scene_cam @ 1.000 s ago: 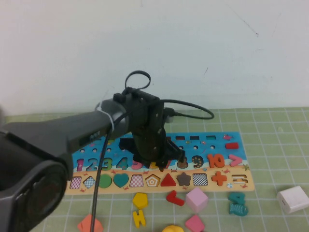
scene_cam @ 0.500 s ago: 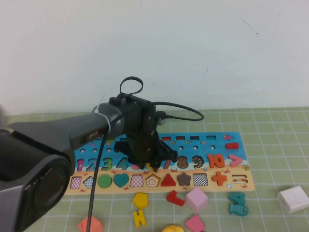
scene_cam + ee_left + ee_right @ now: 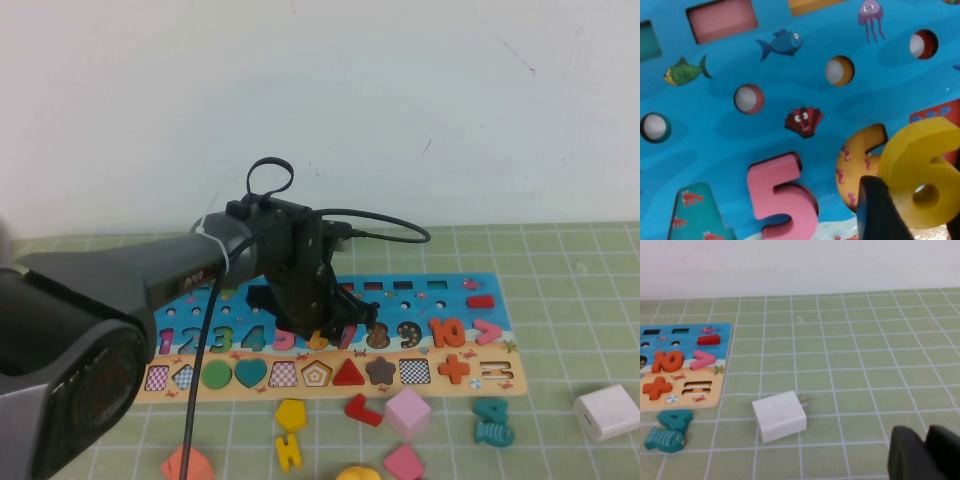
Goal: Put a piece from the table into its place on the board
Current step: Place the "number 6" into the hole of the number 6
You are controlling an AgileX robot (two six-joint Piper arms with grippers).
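Observation:
The board (image 3: 470, 300) lies on the green grid table (image 3: 560, 260). My left gripper (image 3: 332, 335) hovers over the number row between the pink 5 and the 8. In the left wrist view it (image 3: 917, 220) is shut on the yellow 6 (image 3: 920, 175), with one dark finger (image 3: 880, 210) against the piece. The 6 is held tilted, just above and beside the empty 6-shaped recess (image 3: 855, 160), next to the pink 5 (image 3: 782, 195). My right gripper (image 3: 926, 454) is shut and empty, well above the mat beside the board's right end; it is out of the high view.
A white charger block (image 3: 606, 412) lies at the right, also in the right wrist view (image 3: 779, 416). In front of the board lie a yellow pentagon (image 3: 291, 413), a yellow ladder-like piece (image 3: 288, 452), a red piece (image 3: 363, 410), a pink cube (image 3: 407, 412) and teal pieces (image 3: 492, 422).
My left arm has shifted slightly left over the board, then dipped a little toward the number row, still holding the yellow 6. Nothing else has moved.

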